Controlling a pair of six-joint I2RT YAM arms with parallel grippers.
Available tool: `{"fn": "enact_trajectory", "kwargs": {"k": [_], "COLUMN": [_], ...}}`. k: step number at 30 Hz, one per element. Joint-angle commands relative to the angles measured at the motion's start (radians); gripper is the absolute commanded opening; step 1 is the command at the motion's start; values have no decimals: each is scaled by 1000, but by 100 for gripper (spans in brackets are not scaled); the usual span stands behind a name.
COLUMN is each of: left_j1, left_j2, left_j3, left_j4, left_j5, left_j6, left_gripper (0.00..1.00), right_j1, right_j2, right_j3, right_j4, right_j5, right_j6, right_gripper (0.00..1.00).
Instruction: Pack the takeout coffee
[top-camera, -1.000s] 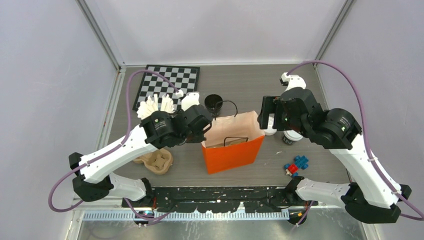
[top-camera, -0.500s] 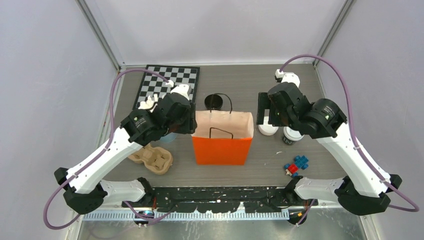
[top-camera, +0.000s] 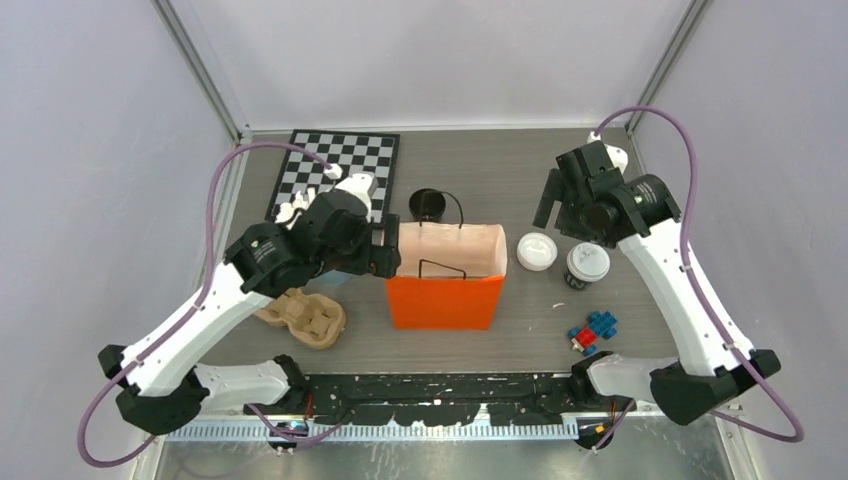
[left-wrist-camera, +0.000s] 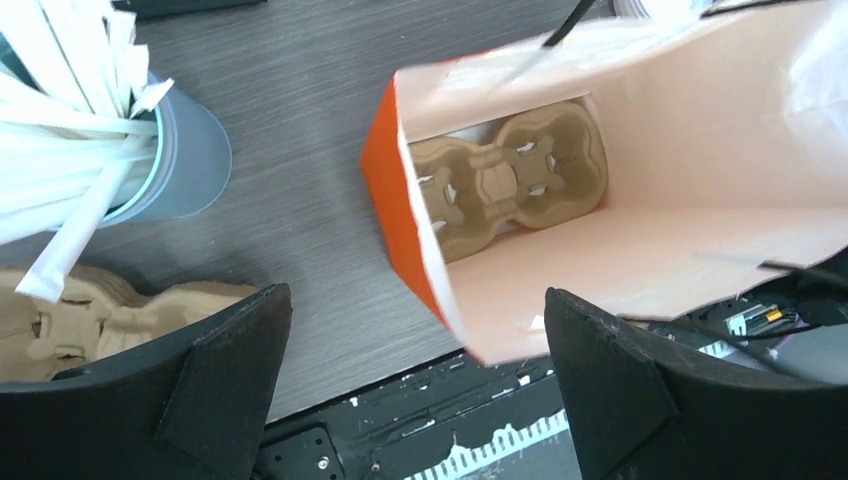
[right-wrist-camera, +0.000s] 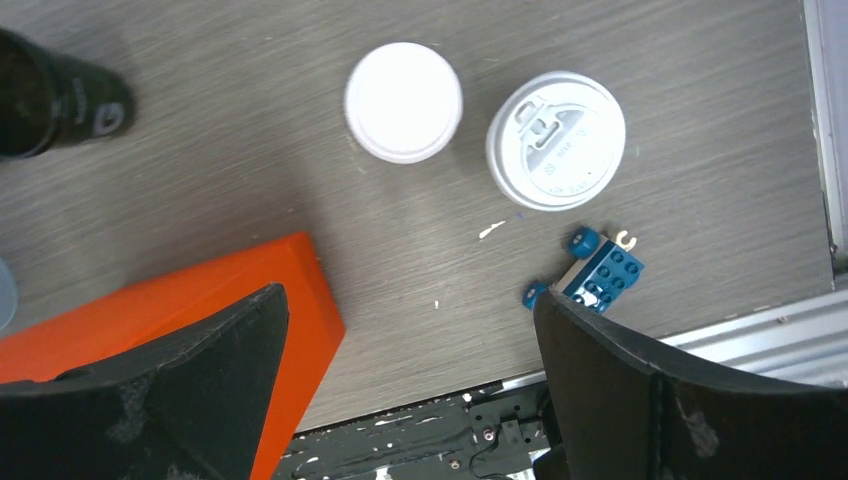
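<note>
Takeout coffee (top-camera: 587, 264): none of it is in the bag yet. With a carrier already at the bottom, I judge the step in hand to be the start of cup loading.

Surface (top-camera: 480, 170): grey wood grain; it carries everything below.

Orange bag (top-camera: 445, 300): upright at centre with its mouth open.

Left pincer (left-wrist-camera: 420, 380): hangs over the bag's left edge, jaws spread wide and holding nothing.

Right pincer (right-wrist-camera: 410, 400): high over the right side of the surface, jaws also wide and empty.

Pulp carrier (left-wrist-camera: 510, 180): flat on the bag floor, both wells vacant. A second carrier (top-camera: 310, 318) lies outside, left of the bag, near a light-blue cup of white sticks (left-wrist-camera: 185, 160).

Capped cup (right-wrist-camera: 556, 140): upright to the right of the bag and apart from it, almost under the right wrist camera.

Open cup (top-camera: 427, 205): black, no lid, standing just behind the bag's rear left corner.

Loose lid (right-wrist-camera: 403, 102): a white disc just beside the capped cup, between it and the bag. The two do not touch.

Toy bricks (top-camera: 593, 331): blue and red, nearer the front; not part of the task.

Next move (judgement): the right arm is best placed. It should descend to straddle the capped cup below its lid, then close gently, since a paper wall crushes easily. Next it lifts clear of the bag rim and lowers the cup into a carrier well. The open cup likely needs the loose lid first.
</note>
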Motion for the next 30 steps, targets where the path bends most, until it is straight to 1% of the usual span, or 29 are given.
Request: {"fn": "enact_trajectory", "kwargs": {"k": [1,6,9,10,14,15,17,18,20,23,26,30], "left_j1": [10,22,36,37,39,39,38,39,39,39,39,39], "left_j2": [-104,-179,-206,-204,-144,-126,-91,-77,-59,-49,-50,-47], "left_j3": [-58,-96,-109,-104,-67,-53,-14,0,13,12,12,16], "left_j4": [33,86,103,94,41,33,22,27,41,49,47,44], "left_j5": [7,14,33,37,37,37,40,43,46,55,66,61], "left_j6": [10,43,65,77,132,142,154,158,162,167,188,201], "left_gripper": [100,100,100,98,93,93,90,89,87,86,89,92], "right_j1": [-117,-267,-272,-273,-272,-272,-273,-273,-283,-359,-453,-495], "right_j2": [45,81,109,133,204,222,245,239,199,151,141,137], "right_j3": [-33,-102,-104,-93,-77,-71,-53,-63,-122,-204,-261,-287], "right_j4": [44,92,172,187,231,223,165,164,213,271,292,279], "right_j5": [-56,-124,-208,-230,-297,-281,-195,-162,-140,-191,-267,-242], "right_j6": [-48,-103,-133,-126,-111,-102,-69,-59,-63,-77,-88,-97], "right_gripper": [96,96,93,91,86,85,86,88,94,95,95,95]}}
